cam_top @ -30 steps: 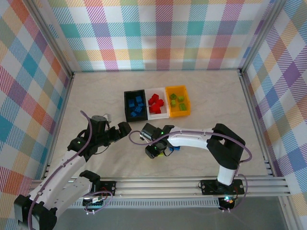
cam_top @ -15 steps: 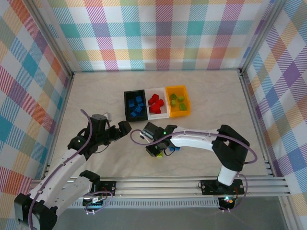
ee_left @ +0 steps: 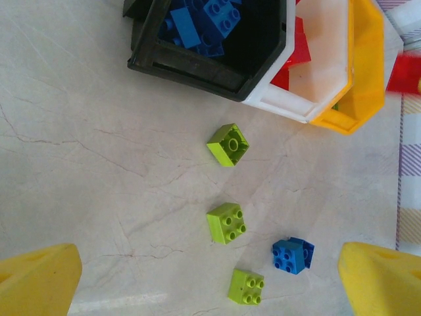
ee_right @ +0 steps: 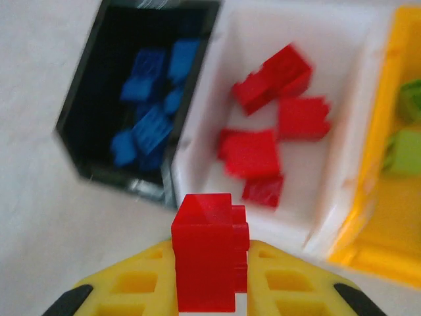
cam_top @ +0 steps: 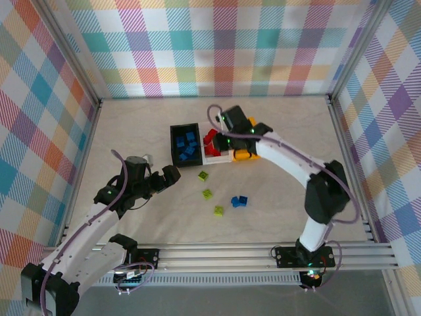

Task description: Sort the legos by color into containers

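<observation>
Right gripper (ee_right: 210, 266) is clamping a red lego (ee_right: 209, 227) just above the white container (ee_right: 197, 141) ahead; three lime legos (ee_left: 227, 222) and two blue legos (ee_left: 289, 255) are lying loose before the left gripper (ee_left: 207, 280), which is standing wide open.

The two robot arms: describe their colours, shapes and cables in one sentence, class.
Both the left arm and right arm have white tubular links, black joints and looping purple cables; the right claw's fingers are yellow latticed plastic.
</observation>
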Controlling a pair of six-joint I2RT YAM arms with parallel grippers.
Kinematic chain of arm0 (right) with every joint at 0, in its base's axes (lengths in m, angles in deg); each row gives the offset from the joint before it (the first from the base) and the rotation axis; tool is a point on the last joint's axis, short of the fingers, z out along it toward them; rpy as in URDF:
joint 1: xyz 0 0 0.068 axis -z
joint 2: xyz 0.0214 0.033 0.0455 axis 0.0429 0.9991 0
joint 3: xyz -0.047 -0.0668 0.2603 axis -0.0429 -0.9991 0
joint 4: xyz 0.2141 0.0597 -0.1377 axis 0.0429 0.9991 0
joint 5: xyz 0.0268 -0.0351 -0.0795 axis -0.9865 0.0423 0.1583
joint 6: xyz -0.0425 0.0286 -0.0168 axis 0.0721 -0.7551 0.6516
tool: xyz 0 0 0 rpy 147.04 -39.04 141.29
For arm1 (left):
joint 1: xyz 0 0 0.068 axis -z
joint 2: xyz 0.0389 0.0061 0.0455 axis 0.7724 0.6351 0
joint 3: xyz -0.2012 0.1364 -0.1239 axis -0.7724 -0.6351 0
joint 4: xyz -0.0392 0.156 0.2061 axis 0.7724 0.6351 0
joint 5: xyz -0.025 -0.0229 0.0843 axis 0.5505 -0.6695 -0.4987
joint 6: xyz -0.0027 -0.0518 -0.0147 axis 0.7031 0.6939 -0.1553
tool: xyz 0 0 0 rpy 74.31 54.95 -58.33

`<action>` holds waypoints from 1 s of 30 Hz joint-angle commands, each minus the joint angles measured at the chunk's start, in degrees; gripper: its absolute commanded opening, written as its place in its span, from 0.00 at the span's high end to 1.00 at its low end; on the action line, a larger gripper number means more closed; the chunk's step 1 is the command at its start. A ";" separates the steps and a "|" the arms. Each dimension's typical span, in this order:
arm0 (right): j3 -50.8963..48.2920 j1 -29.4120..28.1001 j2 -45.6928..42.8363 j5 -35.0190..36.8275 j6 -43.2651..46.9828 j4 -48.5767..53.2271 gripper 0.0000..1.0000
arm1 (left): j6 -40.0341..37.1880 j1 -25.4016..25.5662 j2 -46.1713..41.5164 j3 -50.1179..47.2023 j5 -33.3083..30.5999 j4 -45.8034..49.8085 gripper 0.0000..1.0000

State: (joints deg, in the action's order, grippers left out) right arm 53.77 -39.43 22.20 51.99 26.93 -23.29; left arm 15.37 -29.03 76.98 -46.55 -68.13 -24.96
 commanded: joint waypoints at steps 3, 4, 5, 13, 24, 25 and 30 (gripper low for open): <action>11.17 1.85 12.37 2.19 -2.07 5.46 0.75 | 0.59 -0.80 1.43 -1.22 1.81 -2.31 0.00; 13.30 1.99 14.14 2.52 -2.23 5.93 0.74 | 0.48 -0.80 1.69 -1.27 1.94 -2.28 0.00; 15.23 2.08 15.62 2.97 -2.51 6.59 0.73 | 0.34 -0.80 2.01 -1.33 2.07 -2.29 0.00; 18.48 2.45 15.73 1.65 -3.47 7.00 0.35 | -1.03 -0.80 3.72 -0.89 3.55 -1.91 0.00; -12.53 -1.87 -8.49 -1.17 -4.73 5.71 0.31 | -1.40 -0.80 5.25 -1.48 5.22 -4.34 0.00; -15.97 -2.58 -10.77 -1.13 -4.84 6.28 0.33 | -1.43 -0.80 5.41 -1.57 5.40 -4.68 0.00; -27.02 -6.89 -17.57 -1.23 -5.33 9.89 0.39 | -1.33 -0.71 6.65 -2.49 6.24 -6.13 0.00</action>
State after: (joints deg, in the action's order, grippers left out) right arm 30.45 -44.61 6.33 51.49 22.45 -16.80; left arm 15.04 -29.14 83.10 -47.77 -63.45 -29.14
